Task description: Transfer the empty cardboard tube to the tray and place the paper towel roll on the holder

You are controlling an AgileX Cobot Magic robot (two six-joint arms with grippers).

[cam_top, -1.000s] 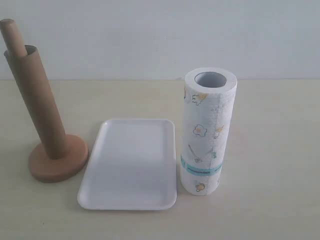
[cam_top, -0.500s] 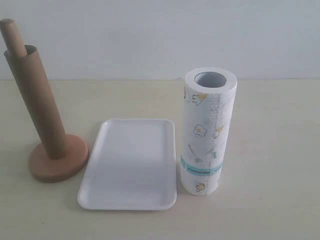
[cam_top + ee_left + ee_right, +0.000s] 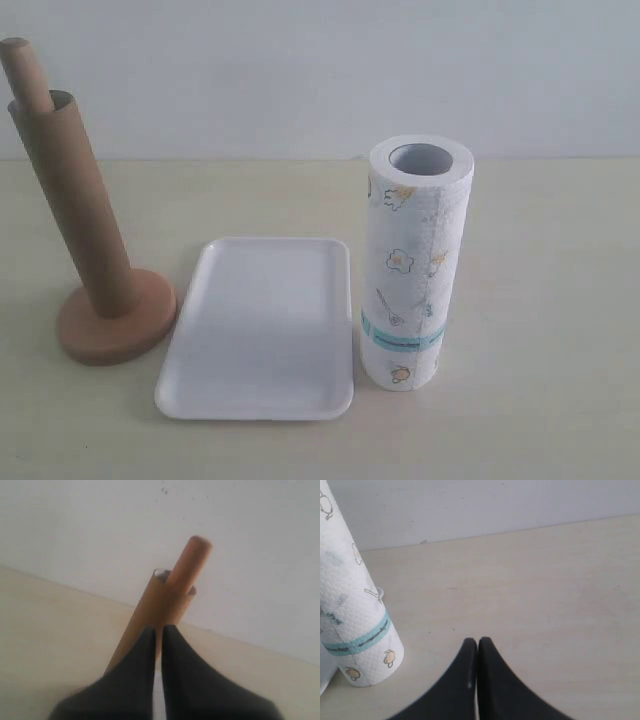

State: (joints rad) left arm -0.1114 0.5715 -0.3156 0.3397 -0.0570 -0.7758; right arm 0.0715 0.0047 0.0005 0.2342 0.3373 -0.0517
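Observation:
The empty cardboard tube sits over the pole of the wooden holder, whose rounded pole top sticks out above it. The white tray lies flat between the holder and the paper towel roll, which stands upright on the table. Neither gripper shows in the exterior view. My left gripper is shut and empty, short of the tube. In the right wrist view my right gripper is shut and empty, apart from the roll.
A pale beige table carries everything, with a plain white wall behind it. Bare tabletop stretches to the right of the roll and in front of the tray.

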